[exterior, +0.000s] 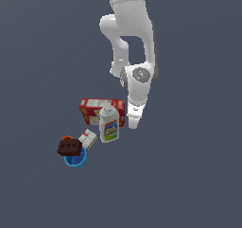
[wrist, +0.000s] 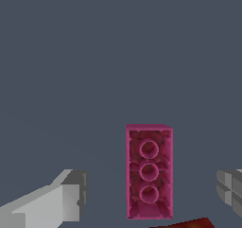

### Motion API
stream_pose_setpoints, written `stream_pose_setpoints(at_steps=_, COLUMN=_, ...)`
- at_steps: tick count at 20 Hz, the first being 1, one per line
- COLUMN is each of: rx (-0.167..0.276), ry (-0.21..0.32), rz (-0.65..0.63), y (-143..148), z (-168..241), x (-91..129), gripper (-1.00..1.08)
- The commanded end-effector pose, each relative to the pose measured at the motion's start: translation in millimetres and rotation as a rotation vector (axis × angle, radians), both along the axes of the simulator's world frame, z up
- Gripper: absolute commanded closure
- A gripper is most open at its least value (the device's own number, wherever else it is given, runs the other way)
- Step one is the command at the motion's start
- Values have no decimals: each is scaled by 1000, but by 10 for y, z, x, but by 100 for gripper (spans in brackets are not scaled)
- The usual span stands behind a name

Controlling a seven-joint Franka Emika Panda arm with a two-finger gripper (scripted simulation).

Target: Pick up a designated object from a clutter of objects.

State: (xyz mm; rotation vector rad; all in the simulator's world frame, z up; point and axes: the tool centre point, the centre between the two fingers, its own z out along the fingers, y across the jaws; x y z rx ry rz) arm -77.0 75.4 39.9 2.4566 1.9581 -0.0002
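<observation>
In the exterior view, the clutter sits on a plain dark grey worktop [exterior: 198,184] with no edge showing. Furthest toward the exterior view's left is a dark brown blocky brick with round holes [exterior: 70,147], resting on the rim of a small blue cup [exterior: 76,160]; a sliver of an orange item [exterior: 67,138] shows just behind the brick. Just beside them, further right, a small white box with a red stripe [exterior: 88,138] lies tilted. Next comes a white plastic bottle with a colourful label [exterior: 108,123], leaning in front of a red cracker box [exterior: 96,108] that stands on edge behind it. To the right of the bottle, the white robot arm [exterior: 132,38] reaches down, its gripper [exterior: 134,119] low beside the bottle and the cracker box.

The wrist view shows a small magenta-pink rectangular brick with three round studs in a row [wrist: 149,171], lying flat on the grey surface. It sits between the gripper's two pale grey fingers [wrist: 66,198], one on each side and both apart from it, so the gripper [wrist: 151,194] is spread wide and grips nothing. A red edge of the cracker box [wrist: 186,223] peeks in just next to the brick's short end. In the exterior view the magenta brick is mostly hidden by the gripper, with only a small sliver showing.
</observation>
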Motion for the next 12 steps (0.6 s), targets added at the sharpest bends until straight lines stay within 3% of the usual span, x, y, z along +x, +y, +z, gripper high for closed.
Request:
stream_pose_setpoints(at_steps=1, rx=0, ry=0, rz=2, y=2, z=-109, x=-5, gripper=-92)
stream_pose_setpoints(at_steps=9, rx=0, ry=0, rz=3, y=0, z=-263, x=-6, gripper=-92)
stream_pose_setpoints(at_steps=10, rx=0, ry=0, rz=3, y=0, z=-263, x=-6, gripper=108)
stream_pose_setpoints(at_steps=12, rx=0, ry=0, rz=3, y=0, z=-263, x=-6, gripper=108)
